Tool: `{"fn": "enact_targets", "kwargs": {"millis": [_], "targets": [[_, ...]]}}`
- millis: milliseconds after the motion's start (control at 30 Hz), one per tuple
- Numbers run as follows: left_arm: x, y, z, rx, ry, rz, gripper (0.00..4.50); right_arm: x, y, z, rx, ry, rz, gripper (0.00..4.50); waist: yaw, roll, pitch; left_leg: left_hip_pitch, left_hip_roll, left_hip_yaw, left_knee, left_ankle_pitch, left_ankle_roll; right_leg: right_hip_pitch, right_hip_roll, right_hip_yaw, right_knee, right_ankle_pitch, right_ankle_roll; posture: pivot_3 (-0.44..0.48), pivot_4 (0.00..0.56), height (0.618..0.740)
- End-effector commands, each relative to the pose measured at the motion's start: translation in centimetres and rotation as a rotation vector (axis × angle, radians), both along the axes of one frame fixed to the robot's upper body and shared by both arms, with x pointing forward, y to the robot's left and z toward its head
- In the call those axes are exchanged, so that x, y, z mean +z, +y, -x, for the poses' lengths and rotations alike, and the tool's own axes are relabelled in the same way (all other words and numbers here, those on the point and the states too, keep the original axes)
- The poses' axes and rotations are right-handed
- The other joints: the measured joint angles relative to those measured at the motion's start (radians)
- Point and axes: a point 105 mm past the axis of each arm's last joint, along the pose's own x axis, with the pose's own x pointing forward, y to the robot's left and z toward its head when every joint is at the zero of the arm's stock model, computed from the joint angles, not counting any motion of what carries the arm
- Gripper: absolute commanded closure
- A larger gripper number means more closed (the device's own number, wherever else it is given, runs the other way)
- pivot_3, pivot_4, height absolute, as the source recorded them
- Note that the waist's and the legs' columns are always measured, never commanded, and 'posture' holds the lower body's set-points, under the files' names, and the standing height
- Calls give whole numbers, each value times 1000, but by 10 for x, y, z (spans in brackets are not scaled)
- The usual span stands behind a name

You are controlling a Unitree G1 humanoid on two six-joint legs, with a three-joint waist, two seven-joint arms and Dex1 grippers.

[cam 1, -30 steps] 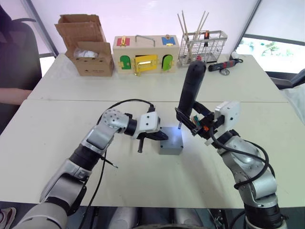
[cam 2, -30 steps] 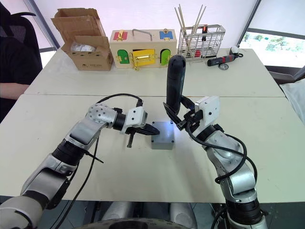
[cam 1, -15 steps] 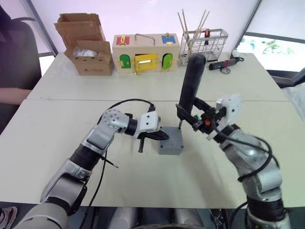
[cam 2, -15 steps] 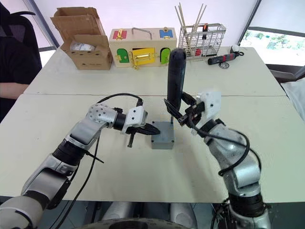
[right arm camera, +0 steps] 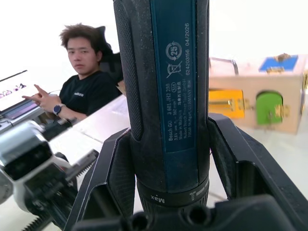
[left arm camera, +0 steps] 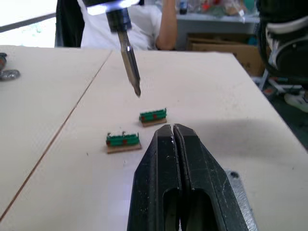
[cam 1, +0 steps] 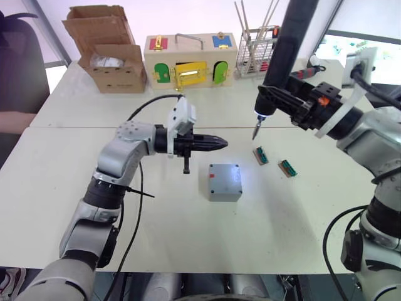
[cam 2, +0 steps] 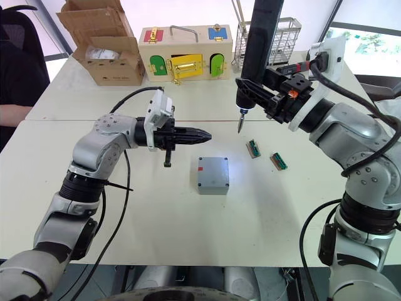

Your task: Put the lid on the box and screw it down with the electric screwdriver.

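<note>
The right gripper [cam 2: 276, 100] clamped the electric screwdriver [cam 2: 255, 53] upright, its bit raised above and beyond the lidded box [cam 2: 212, 175] on the table. The left gripper [cam 2: 199, 133], closed and empty, hovered just behind the box.

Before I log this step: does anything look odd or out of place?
Nothing is spilled or damaged. The lid sits squarely on the box. Two small green parts lie loose beside it, under the screwdriver raised in the right pincer.
</note>
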Motion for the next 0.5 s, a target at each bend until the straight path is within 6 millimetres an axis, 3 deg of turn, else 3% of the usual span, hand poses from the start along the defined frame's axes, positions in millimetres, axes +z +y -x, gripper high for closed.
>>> {"fn": "enact_targets", "kwargs": {"millis": [33, 133, 267, 400, 500], "targets": [[15, 0, 11, -30, -46, 37, 4500, 36, -30, 6, -75, -45, -36, 2524, 3, 1, 3, 0, 0, 0, 1, 0, 0, 0, 0, 0, 1, 0, 0, 0, 150, 740], [11, -4, 24, -83, -60, 12, 4500, 41, -66, 9, -158, 96, -17, 2524, 9, 2, 4, 0, -1, 0, 1, 0, 0, 0, -1, 0, 1, 0, 0, 0, 150, 740], [0, -8, 38, -146, -78, -36, 4500, 31, -115, 21, -270, 377, 37, 2524, 20, 3, 6, -1, -1, 1, 0, -1, 2, 1, -2, 0, -2, 0, 0, 0, 150, 740], [-20, -8, 45, -165, -124, -113, 4500, -21, -162, 41, -441, 818, 157, 2524, 24, 7, 8, -1, -1, 3, 0, -4, 7, 1, -2, 1, -3, 0, 0, 0, 150, 740], [-28, -10, 47, -166, -131, -127, 4500, -44, -177, 42, -494, 955, 145, 2524, 16, 8, 8, 0, 0, 4, 1, -5, 8, 2, -2, 1, -4, 0, 0, 0, 150, 740]]}}
